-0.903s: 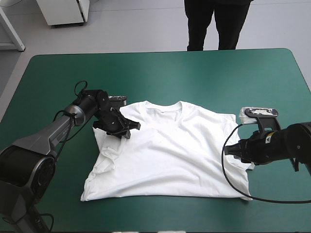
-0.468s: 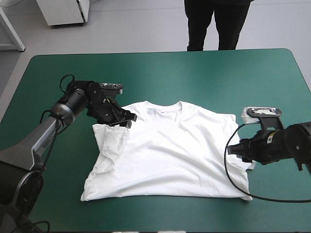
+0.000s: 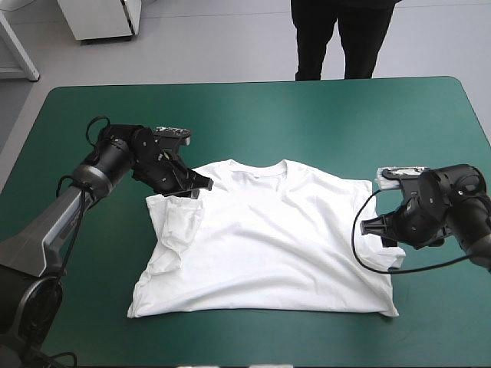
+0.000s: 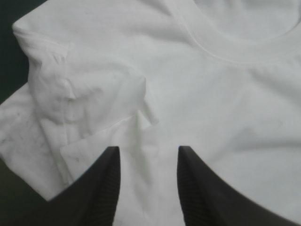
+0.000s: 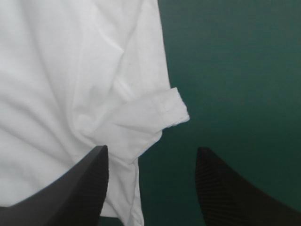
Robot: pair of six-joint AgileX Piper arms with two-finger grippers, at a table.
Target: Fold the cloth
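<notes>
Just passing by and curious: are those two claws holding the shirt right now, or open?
Left gripper: open, over the T-shirt, holding nothing.
Right gripper: open, holding nothing.

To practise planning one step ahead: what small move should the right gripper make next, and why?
Probably lower the right gripper and shut it on the sleeve cuff. Its fingers stand open just short of that cuff, which juts out sideways, while the opposite sleeve already lies folded onto the T-shirt.

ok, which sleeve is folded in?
The sleeve by the left gripper, doubled onto the T-shirt; the other sleeve, by the right gripper, juts onto the teal-green cover.
</notes>
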